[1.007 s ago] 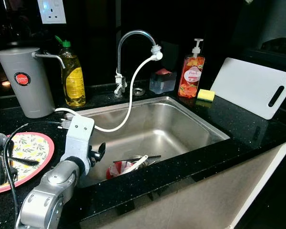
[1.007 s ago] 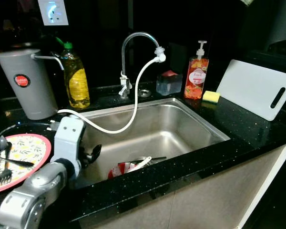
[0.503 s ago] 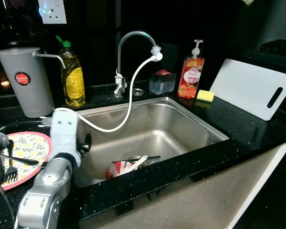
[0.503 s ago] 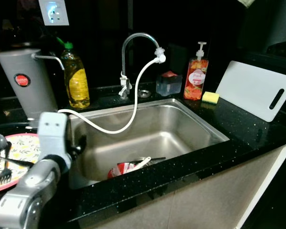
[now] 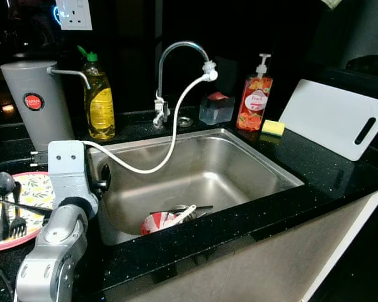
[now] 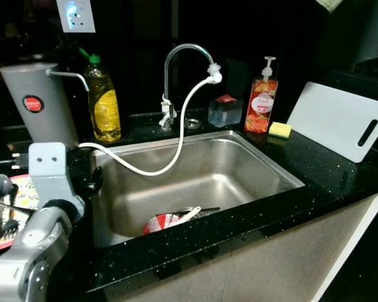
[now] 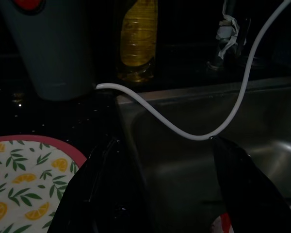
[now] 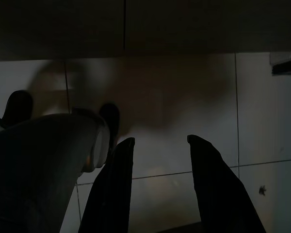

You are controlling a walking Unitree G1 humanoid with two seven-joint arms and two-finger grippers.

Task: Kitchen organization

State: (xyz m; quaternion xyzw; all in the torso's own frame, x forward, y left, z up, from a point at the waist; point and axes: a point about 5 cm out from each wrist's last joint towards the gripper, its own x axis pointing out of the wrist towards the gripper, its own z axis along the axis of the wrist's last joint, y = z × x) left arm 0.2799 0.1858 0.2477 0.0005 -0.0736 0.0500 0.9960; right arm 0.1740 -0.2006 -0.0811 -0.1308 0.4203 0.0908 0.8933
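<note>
Hovering at the near-left corner of the sink [image 5: 283, 178], the left gripper [image 5: 103, 179] is pointing toward the basin from the black counter [image 5: 340, 170], its silver arm rising from the bottom of the left eye view. Beside the arm, a red-rimmed lemon-print plate [image 5: 31, 195] is carrying a fork [image 5: 16, 220] and a spoon [image 5: 2, 185]. Down in the basin, a red-and-white bowl [image 5: 156, 222] is lying with utensils [image 5: 183, 211] across it, just beside the near wall. A white hose [image 5: 170, 141] is drooping from the faucet [image 5: 176, 50] across the basin to the grey water filter [image 5: 34, 104], passing beyond the gripper. Standing along the back are an oil bottle [image 5: 101, 100], a soap dispenser [image 5: 254, 97], a small clear container [image 5: 216, 108], a yellow sponge [image 5: 273, 128] and a white cutting board [image 5: 334, 119] that is leaning against the wall.

Looking along the left wrist view, the two black fingers [image 7: 242, 194] are standing wide apart with nothing between them, framing the sink's left wall; the hose is curving across ahead, with the plate rim at one side and the filter and oil bottle beyond.

Showing dimly in the right wrist view, the right gripper [image 8: 157, 165] is hanging over a tiled floor [image 8: 184, 97], its fingers spread and gripping nothing.
</note>
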